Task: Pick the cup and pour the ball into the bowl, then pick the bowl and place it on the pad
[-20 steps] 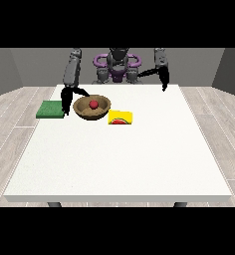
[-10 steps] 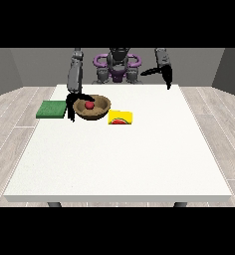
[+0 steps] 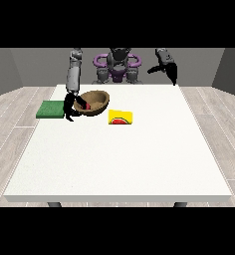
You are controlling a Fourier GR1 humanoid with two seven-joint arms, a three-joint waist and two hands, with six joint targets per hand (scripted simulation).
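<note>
Clearly, the brown bowl (image 3: 93,102) – tilted, red ball (image 3: 87,105) inside – was gripped at its rim by the hand at the view's left (image 3: 69,107), beside the green pad (image 3: 51,109); the hand at the view's right (image 3: 171,71) was held raised, its fingers unreadable.

White table (image 3: 119,159) w/ grey legs, wood floor (image 3: 15,107), grey walls.

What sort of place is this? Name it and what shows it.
Probably a bare test room for tabletop manipulation: a humanoid robot stands behind a large white table on a wood-plank floor with plain grey walls. Only a brown bowl, a green pad and a yellow cup are laid out.
</note>
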